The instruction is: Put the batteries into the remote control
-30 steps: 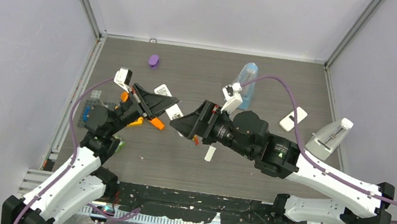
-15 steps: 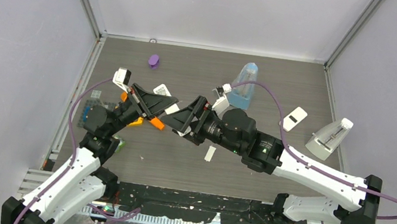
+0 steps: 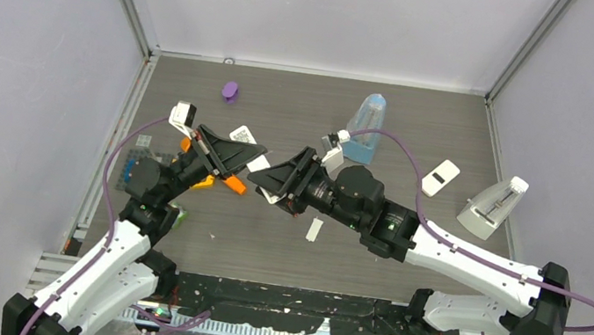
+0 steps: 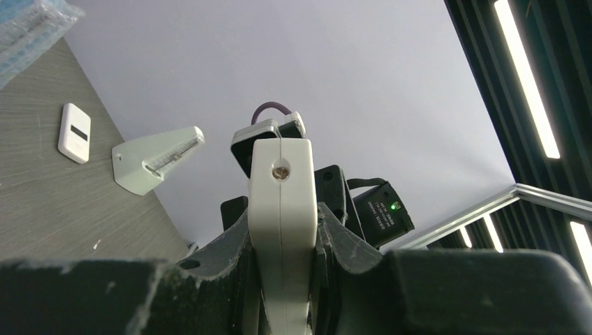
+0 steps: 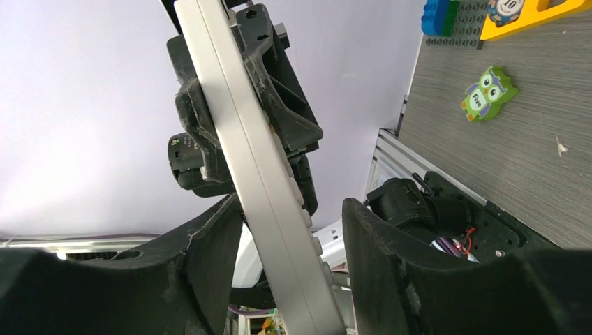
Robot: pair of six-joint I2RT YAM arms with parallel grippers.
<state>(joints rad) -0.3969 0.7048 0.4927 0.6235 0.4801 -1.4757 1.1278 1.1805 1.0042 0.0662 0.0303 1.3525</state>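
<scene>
Remote control (image 4: 281, 181) (slim white slab), clamped in left pincer (image 4: 283, 237), right pincer (image 5: 287, 216) gaping astride

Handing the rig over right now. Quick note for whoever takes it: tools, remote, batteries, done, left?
Left tool: shut on the white remote, held up off the table.
Right tool: open, fingers straddling the same remote, a gap on one side.
Batteries: none that I can make out in any view. A small white piece, possibly the battery cover, lies on the table.
Done: remote lifted. Its compartment is not in view, so loading is unconfirmed.
Left: probably finish the right tool's hold, find the batteries, load them.
</scene>
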